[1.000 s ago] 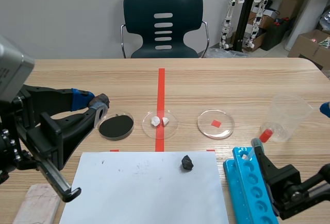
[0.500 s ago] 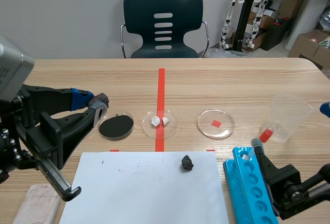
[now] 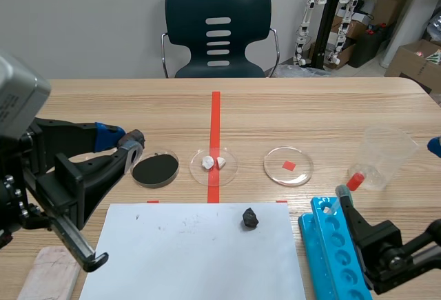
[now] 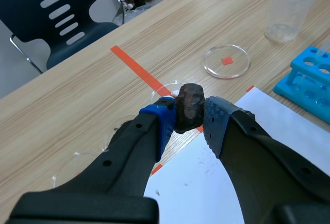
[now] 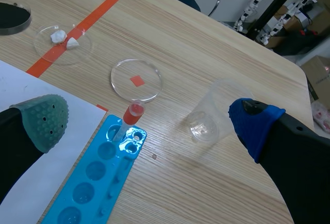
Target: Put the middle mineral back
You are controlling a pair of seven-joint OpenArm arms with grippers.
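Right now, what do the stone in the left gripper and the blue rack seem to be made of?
The stone looks like raw mineral: dark brown, rough, matte, lumpy. The blue rack is probably moulded plastic: even colour, smooth, slightly glossy around its round wells.

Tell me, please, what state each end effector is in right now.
Left end effector: closed on a dark mineral.
Right end effector: open, holding nothing.
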